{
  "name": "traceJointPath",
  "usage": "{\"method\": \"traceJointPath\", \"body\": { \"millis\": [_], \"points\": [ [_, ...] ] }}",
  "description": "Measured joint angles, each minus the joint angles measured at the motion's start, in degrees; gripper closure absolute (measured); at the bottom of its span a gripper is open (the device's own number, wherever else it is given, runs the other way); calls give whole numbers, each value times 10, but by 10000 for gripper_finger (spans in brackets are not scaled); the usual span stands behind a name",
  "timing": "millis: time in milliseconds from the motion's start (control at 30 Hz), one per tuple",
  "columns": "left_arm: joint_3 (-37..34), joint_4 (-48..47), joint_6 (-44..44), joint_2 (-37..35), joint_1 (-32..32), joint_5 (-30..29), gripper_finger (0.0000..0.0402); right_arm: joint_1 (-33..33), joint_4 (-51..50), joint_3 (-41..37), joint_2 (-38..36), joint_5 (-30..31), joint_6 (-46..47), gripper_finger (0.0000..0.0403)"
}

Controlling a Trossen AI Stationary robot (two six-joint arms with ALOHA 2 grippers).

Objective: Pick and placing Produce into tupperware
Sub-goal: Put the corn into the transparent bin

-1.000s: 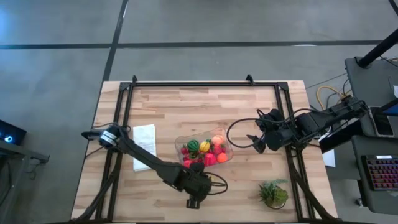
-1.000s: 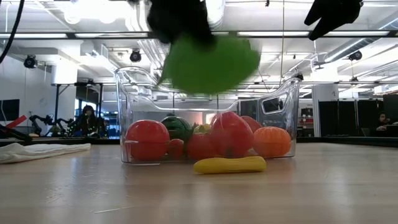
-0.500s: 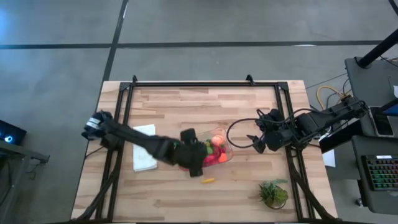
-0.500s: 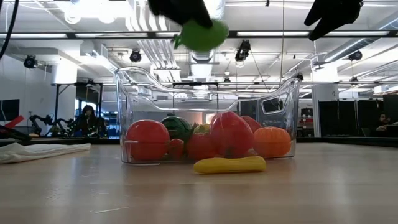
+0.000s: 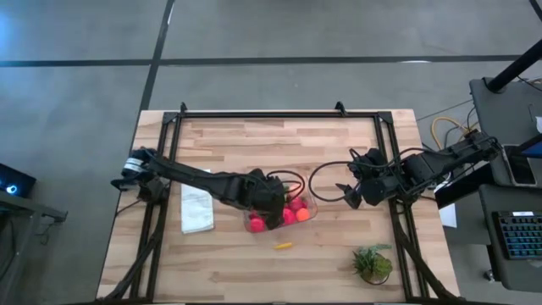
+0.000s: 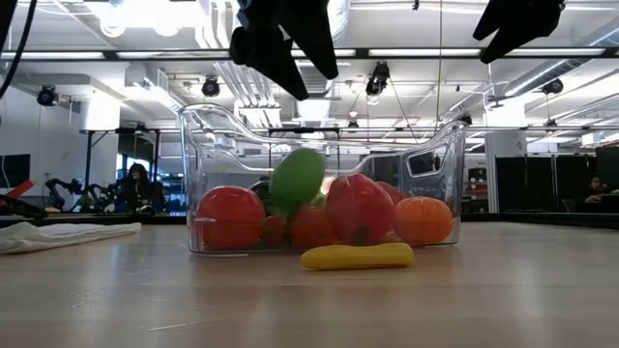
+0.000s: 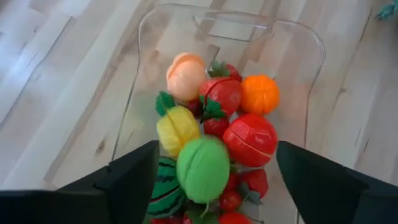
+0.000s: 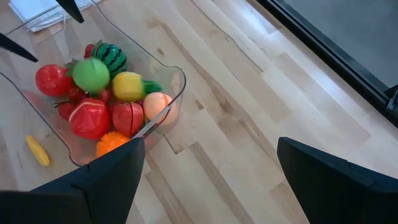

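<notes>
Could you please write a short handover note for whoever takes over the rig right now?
Left pincer: open, empty, above the tupperware.
Right pincer: open, waiting off to the tupperware's right, holding nothing.
Done: lime green fruit released, now on the pile inside with the other produce.
Left: the yellow piece lies on the table just outside the tupperware's near wall; it probably goes in next.
</notes>
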Motion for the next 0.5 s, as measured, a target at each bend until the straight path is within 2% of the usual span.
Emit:
{"method": "traceJointPath", "body": {
  "millis": [100,200,333,500],
  "points": [
    [2,1,0,0,0,0,72,0,0,0,0,0,0,44],
    [8,0,28,0,-6,34,65,0,0,0,0,0,-1,44],
    [13,14,128,-1,-42,78,74,0,-3,-1,0,2,-5,44],
    [10,64,229,7,-97,78,94,0,-4,-5,0,5,-5,44]
  ]
}}
